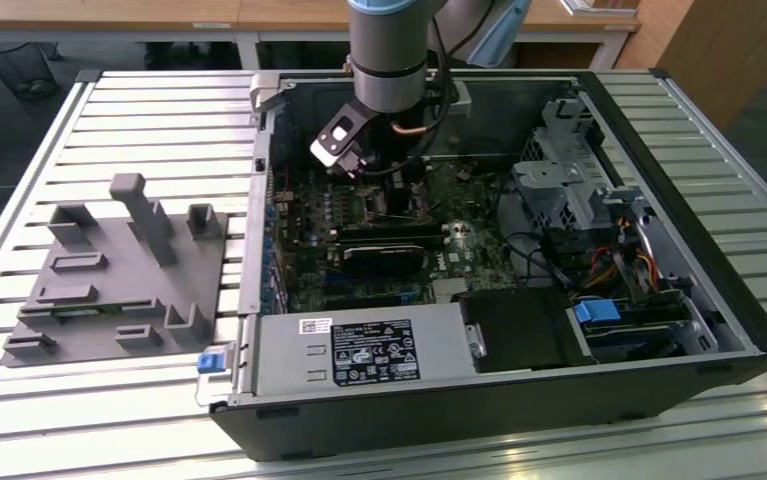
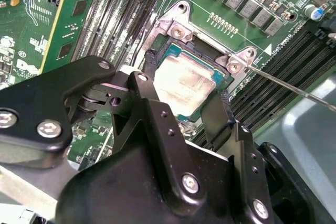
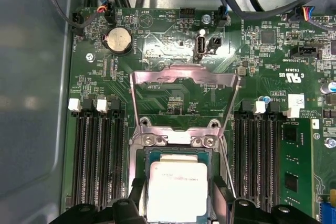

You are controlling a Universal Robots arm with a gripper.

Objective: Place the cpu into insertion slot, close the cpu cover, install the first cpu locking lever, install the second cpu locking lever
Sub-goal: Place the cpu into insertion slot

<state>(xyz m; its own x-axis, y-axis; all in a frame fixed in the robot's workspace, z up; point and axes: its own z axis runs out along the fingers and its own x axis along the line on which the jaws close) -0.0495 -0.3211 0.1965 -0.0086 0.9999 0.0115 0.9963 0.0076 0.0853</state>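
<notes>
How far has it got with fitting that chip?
Done, apparently: the cpu sits in the insertion slot. In hand: the gripper is at the cpu. Left: the cpu cover stands open, and a locking lever sticks out unlatched.

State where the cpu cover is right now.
In the first wrist view the cpu cover is swung open off the insertion slot, hinged beside the cpu, between the two memory slot banks.

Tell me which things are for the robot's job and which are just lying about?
For the job:
cpu, in the insertion slot
cpu cover, flipped open
locking lever, not fastened

Just lying about:
coin battery
memory slots
grey rack beside the computer case
</notes>
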